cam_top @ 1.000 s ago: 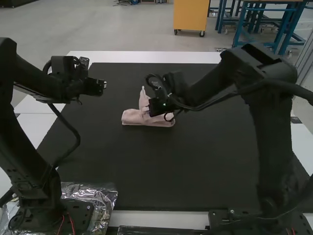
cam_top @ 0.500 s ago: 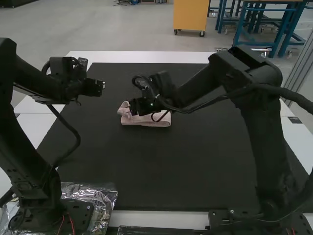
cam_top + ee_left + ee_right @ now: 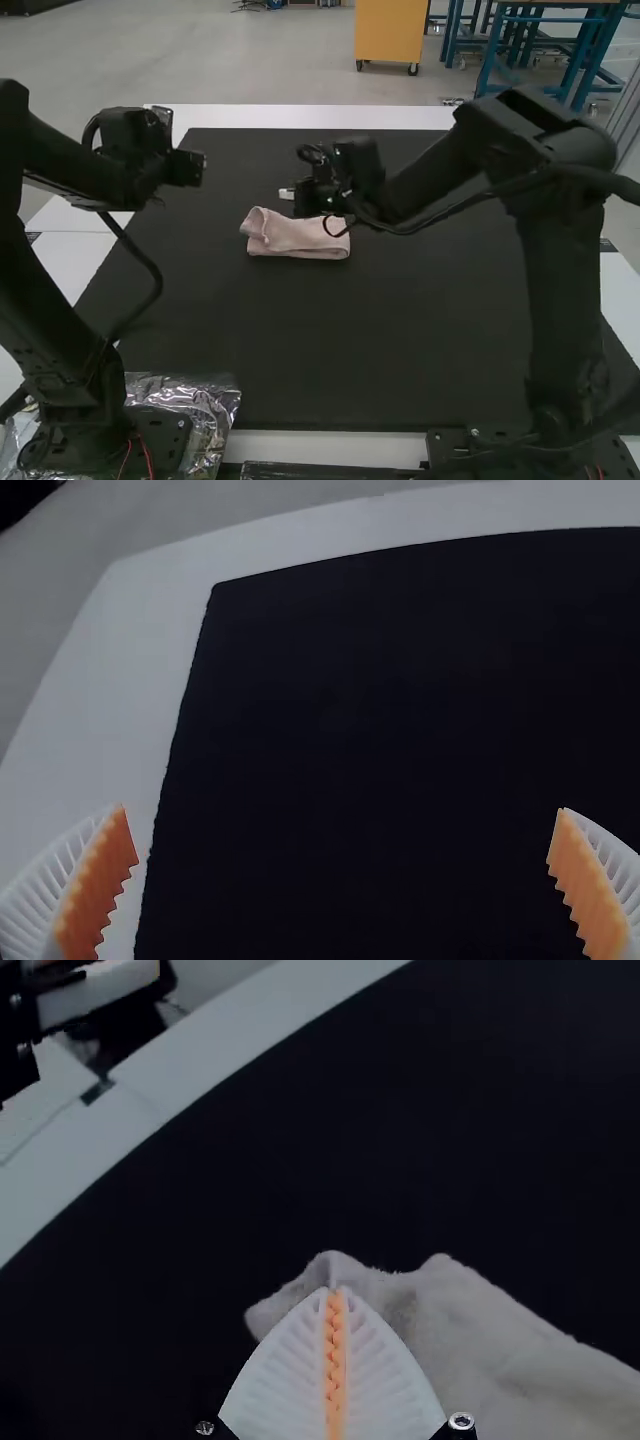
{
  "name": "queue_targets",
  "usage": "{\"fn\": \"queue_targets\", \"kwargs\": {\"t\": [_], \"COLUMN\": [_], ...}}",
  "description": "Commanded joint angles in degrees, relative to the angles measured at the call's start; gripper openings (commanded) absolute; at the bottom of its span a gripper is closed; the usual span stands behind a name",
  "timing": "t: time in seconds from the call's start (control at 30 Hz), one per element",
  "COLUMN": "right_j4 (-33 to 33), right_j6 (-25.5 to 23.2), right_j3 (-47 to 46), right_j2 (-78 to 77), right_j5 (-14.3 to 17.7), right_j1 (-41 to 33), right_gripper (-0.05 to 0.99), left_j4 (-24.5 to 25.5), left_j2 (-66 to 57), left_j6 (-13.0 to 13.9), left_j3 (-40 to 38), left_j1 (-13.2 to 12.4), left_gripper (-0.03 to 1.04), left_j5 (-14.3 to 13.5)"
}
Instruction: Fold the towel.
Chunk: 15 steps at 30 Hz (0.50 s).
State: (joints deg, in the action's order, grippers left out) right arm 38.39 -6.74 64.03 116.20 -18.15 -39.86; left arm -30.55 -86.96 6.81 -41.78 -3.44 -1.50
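Shows a small pink towel (image 3: 298, 236) on a black mat (image 3: 330, 330), a little left of the middle in the high view and nearer the far edge than the near one. Lies folded into a compact, roughly oblong bundle, with a raised, loosely turned flap at the left end. Shows the right gripper (image 3: 287, 194) just beyond the towel in the high view, pointing toward the view's left. Also shows, in the right wrist view, orange pads (image 3: 334, 1370) pressed together, with soft folds of pale cloth beside and behind the white fingers. Shows the left gripper (image 3: 187, 168) well apart from the towel, over the mat's far left part; reveals, in the left wrist view, ribbed white fingers (image 3: 45, 885) spread wide, with bare mat and white table (image 3: 120, 690) beyond.
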Motion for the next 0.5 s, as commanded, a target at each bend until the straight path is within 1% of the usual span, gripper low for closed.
{"fn": "queue_targets", "kwargs": {"t": [0.0, 0.2, 0.3, 0.47], "right_j4": [1.51, 3.88, 4.24, 6.61], "right_j6": [-0.55, -1.43, -1.52, -1.69], "right_j3": [0.04, 0.22, 0.39, 0.83], "right_j2": [2.27, 6.14, 7.81, 10.80], "right_j5": [0.13, -0.13, -0.57, -1.27], "right_j1": [0.66, 1.62, 2.06, 3.12], "right_gripper": [-0.02, -0.02, -0.03, -0.03], "left_j4": [-0.83, -0.39, -0.48, -0.66], "left_j2": [2.06, 2.93, 3.11, 3.11], "left_j6": [0.75, 0.31, 0.31, 0.31], "left_j3": [-0.06, 0.03, 0.03, -0.06], "left_j1": [1.42, 1.60, 1.60, 1.60], "left_gripper": [0.97, 0.97, 0.97, 0.97], "left_j5": [-5.01, -5.09, -5.18, -5.27]}}
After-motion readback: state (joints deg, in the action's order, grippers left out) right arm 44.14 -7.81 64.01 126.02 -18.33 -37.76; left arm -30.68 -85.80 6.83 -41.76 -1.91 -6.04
